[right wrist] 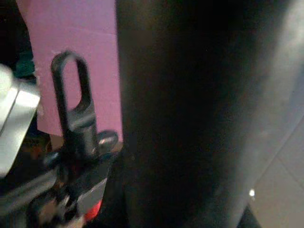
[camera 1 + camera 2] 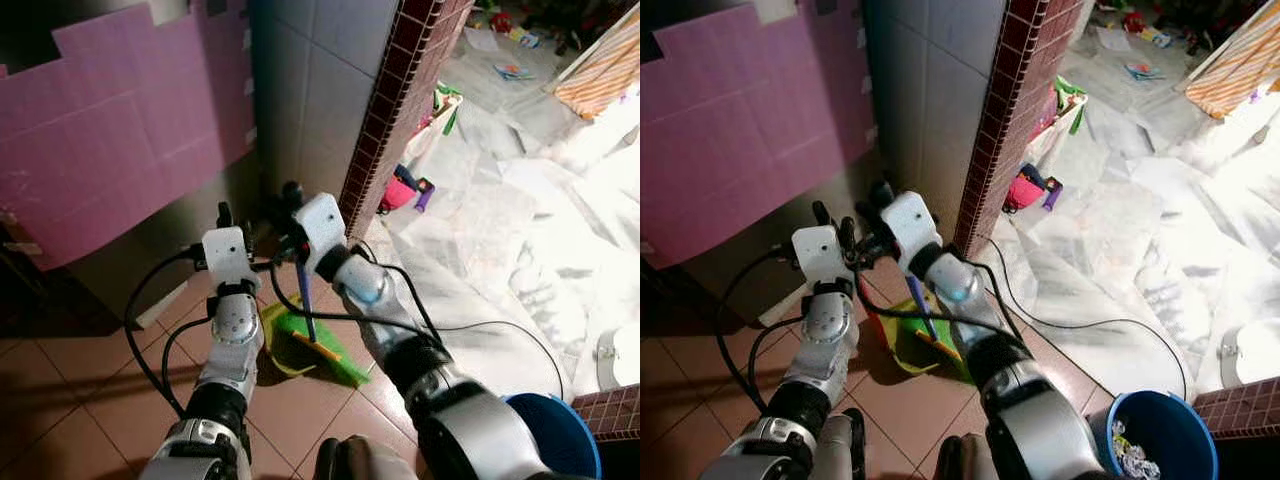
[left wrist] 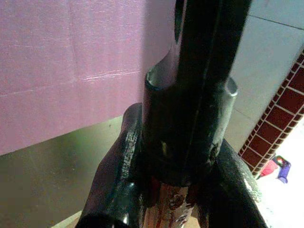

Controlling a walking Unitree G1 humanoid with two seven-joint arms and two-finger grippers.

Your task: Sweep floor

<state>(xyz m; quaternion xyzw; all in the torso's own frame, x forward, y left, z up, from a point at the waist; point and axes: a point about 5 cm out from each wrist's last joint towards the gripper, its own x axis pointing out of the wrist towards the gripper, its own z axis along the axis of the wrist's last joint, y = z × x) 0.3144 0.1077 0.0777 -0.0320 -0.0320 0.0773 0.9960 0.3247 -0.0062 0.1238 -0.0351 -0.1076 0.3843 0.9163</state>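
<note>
My left gripper [image 2: 224, 215] is shut on a black handle cap [image 3: 190, 118] with a hang hole, one finger [image 3: 116, 171] pressing on each side. Just to its right, my right gripper [image 2: 290, 195] is held up by the tiled corner. A thin blue broom handle [image 2: 305, 300] slants down from it to a green broom head [image 2: 325, 355] on the floor. A yellow-green dustpan [image 2: 275, 345] lies under and beside that head on the brown tiles. A dark, blurred shape close to the right wrist camera hides that gripper's fingers.
A grey tiled pillar with a maroon edge [image 2: 385, 120] stands straight ahead, with a pink wall [image 2: 120, 130] to its left. Right of it lies pale marble floor [image 2: 500, 230] strewn with toys [image 2: 400, 192] and papers. A blue bucket [image 2: 1150, 440] holding scraps stands near right. A black cable [image 2: 500, 325] crosses the floor.
</note>
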